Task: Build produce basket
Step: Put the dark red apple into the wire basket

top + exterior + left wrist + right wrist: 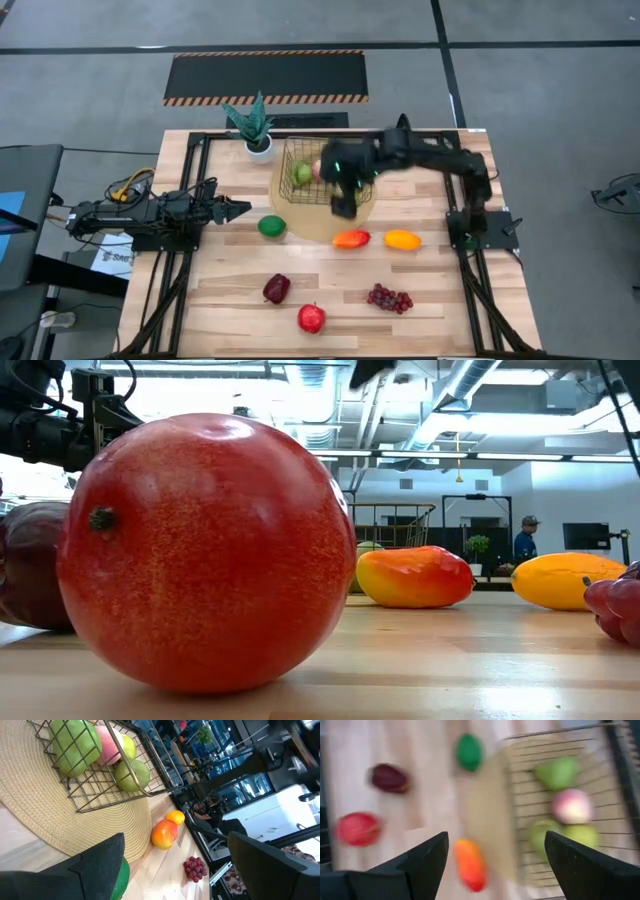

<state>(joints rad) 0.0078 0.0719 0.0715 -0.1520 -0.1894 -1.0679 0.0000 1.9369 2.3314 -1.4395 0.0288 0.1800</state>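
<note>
**Inspector:** Above the basket's (310,172) five o'clock corner, the right gripper (344,207) hangs with its fingers spread wide and nothing between them. The orange-red mango (351,239) lies on the table just off it at six o'clock.

**Clerk:** And the left gripper (240,209)?

**Inspector:** Parked well off at the basket's eight o'clock, fingers fully apart, holding nothing, the green lime (271,226) just beyond its tips.

**Clerk:** Risks?

**Inspector:** In my judgement, a descent this close could snag the basket's wire side and drag it across the woven mat (300,225). The smooth, rounded mango may also roll from an off-centre pinch.

**Clerk:** Basket contents?

**Inspector:** Green pears (72,742), a peach (109,745) and a yellow-green apple (133,774). On the table lie the yellow-orange fruit (402,240), the dark red fruit (276,289), the red apple (311,318) and the purple grapes (389,298).
</note>
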